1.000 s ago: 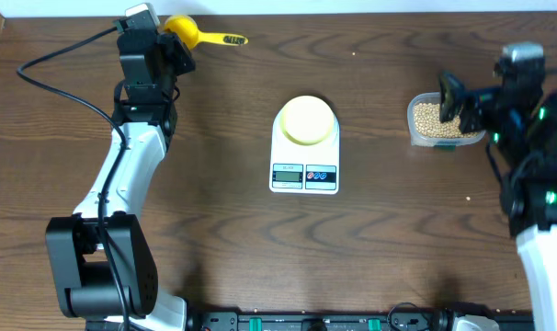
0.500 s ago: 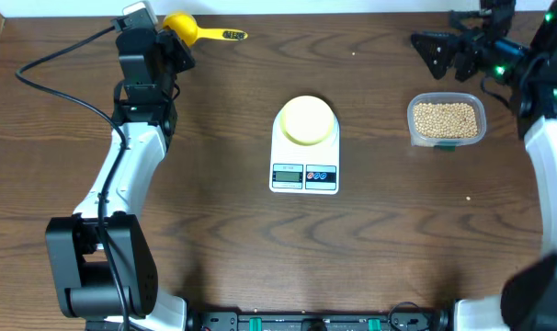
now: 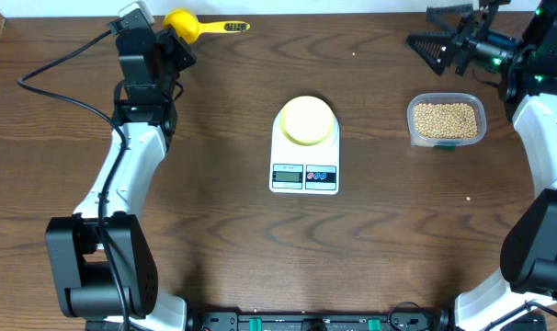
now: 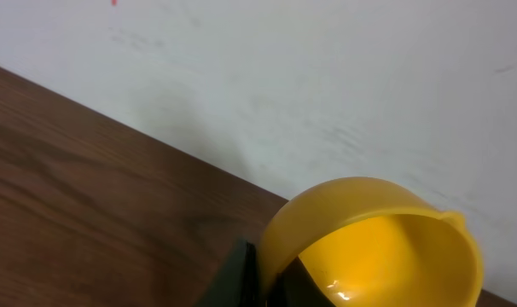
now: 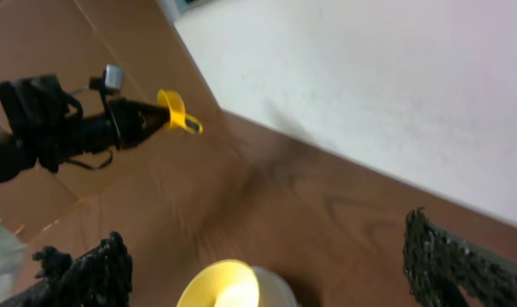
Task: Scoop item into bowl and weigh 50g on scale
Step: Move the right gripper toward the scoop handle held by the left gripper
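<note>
Scoop (image 3: 181, 22) sat at the table's (image 3: 223, 221) far left edge. Its long axis ran left to right: yellow cup on the left, handle pointing right along the edge. Left gripper (image 3: 171, 37) was clamped shut on the cup's rim; the wrist view showed a dark finger (image 4: 246, 275) against the rim, with the white wall (image 4: 327, 68) behind.

Left arm reached from the near-left base straight up to the far edge.

Scale (image 3: 304, 175) sat mid-table with its display toward the near side and the bowl (image 3: 306, 119) on its platform.

Beans (image 3: 446, 118) filled a clear tub (image 3: 413, 119) to the scale's right.

Right arm ran up the right edge and bent left at the far corner. Right gripper (image 3: 437, 29) pointed left, beyond the tub, fingers spread wide, holding nothing.
</note>
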